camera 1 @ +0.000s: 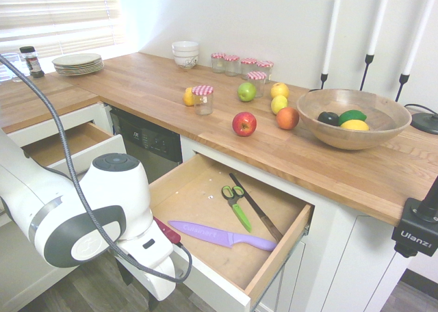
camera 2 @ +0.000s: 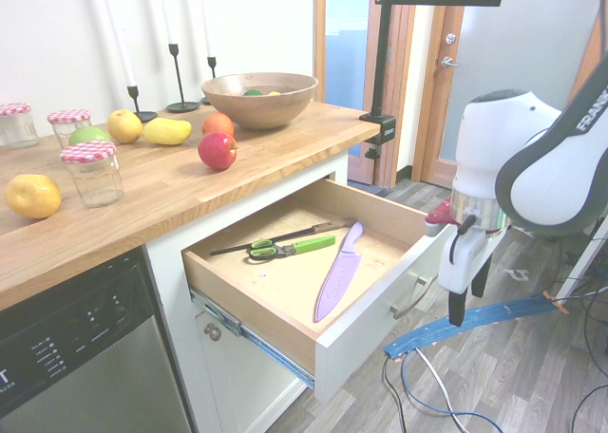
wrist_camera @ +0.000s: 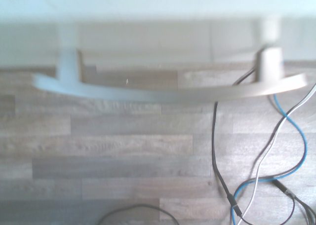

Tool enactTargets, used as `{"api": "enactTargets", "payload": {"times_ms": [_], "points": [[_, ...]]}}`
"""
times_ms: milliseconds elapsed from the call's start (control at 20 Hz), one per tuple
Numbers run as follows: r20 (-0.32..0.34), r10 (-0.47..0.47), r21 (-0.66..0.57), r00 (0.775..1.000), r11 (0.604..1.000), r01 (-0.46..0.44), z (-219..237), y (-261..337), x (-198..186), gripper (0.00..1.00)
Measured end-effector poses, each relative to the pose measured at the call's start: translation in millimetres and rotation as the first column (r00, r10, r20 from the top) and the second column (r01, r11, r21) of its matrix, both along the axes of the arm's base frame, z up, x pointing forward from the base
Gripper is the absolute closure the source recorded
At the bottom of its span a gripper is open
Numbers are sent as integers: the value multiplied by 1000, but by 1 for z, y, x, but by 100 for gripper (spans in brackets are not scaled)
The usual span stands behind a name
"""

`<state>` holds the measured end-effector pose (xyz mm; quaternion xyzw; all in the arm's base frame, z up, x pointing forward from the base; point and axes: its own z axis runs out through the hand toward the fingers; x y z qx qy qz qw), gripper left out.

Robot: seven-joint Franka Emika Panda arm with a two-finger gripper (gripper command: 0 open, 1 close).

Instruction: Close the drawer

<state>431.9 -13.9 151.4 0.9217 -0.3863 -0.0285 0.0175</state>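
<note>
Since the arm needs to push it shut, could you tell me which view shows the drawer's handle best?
The wrist view: the handle fills it, though blurred. The second exterior view shows it small; in the first, the arm hides it.

I see the drawer (camera 2: 285, 291) with a pale raw-wood box, smooth white painted front, brushed metal handle (wrist_camera: 168, 89). Countertop (camera 1: 171, 93) is oiled wood planks. Bowl (camera 1: 352, 120) matt wood. Knife (camera 2: 339, 270) glossy purple plastic.

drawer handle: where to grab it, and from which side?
Grip the handle mid-span, between its two posts, coming from above with the fingers straddling the bar. It is a curved silver bar standing off the drawer front, so there is a gap behind it. The gripper hangs open, pointing down, just in front.
</note>
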Motion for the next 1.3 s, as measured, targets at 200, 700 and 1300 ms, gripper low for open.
{"api": "enactTargets", "payload": {"times_ms": [200,700,1300], "points": [[6,12,2,1000,1000,-12,-22,11,2,100],[45,15,-10,999,1000,-14,-36,19,6,100],[57,-6,-1,998,1000,6,-35,15,7,100]]}}
